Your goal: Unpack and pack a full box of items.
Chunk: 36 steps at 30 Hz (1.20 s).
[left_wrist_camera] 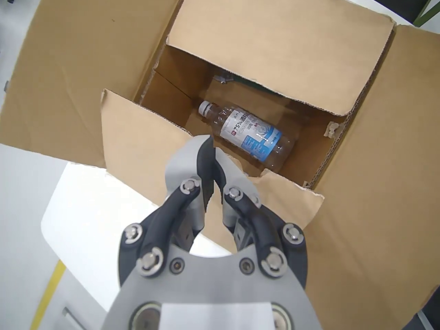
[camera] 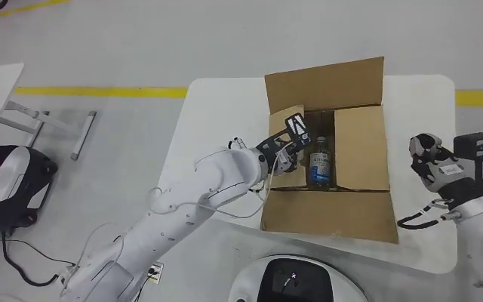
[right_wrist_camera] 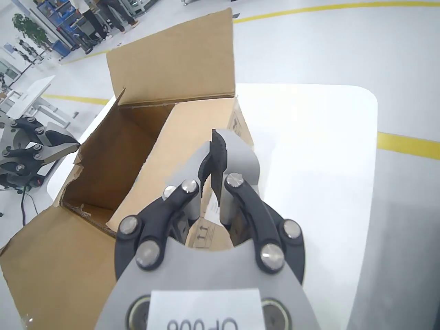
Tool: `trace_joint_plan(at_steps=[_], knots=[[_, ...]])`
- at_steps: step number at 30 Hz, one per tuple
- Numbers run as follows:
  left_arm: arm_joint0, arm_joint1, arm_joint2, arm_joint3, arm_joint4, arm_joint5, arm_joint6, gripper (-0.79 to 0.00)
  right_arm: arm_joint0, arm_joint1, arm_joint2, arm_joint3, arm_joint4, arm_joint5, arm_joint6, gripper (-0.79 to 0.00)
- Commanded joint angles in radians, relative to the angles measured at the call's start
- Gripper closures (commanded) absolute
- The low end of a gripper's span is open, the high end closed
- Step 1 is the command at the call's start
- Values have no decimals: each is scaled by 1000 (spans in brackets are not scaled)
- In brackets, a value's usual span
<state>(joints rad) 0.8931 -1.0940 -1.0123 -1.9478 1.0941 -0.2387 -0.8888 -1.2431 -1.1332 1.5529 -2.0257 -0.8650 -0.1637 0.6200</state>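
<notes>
Clear plastic bottle, blue label, lying on floor of open corrugated box; left gripper above torn flap, jaws together, empty; right gripper beside box, jaws together

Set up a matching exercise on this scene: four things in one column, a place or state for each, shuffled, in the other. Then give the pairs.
Things:
1. bottle
2. left gripper
3. right gripper
4. box

Places or states:
a. flaps open, standing on the table
b. shut, above the box near the bottle
c. lying on its side on the box floor
d. shut, outside the box, beside it

Pairs: 1-c, 2-b, 3-d, 4-a
</notes>
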Motion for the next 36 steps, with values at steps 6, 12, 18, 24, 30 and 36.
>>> trace_joint_plan(at_steps=[6,12,18,24,30,36], knots=[[-44,-21,44,96,-23,50,6,0,-36,2,5,10,2,-3,-18,0],[-52,-28,61,125,-24,43,-13,0,-24,1,-29,18,-4,0,-24,0],[-52,-33,64,133,7,59,-20,0,-8,1,-52,24,-7,-1,-22,0],[-51,-37,55,130,9,62,-19,-92,0,1,-64,26,-10,2,-20,0],[-41,-33,7,83,0,71,-30,-785,5,1,-71,25,-11,3,-25,0],[-3,-21,-101,-10,-46,87,-62,-785,9,2,-81,26,-15,-14,-39,0]])
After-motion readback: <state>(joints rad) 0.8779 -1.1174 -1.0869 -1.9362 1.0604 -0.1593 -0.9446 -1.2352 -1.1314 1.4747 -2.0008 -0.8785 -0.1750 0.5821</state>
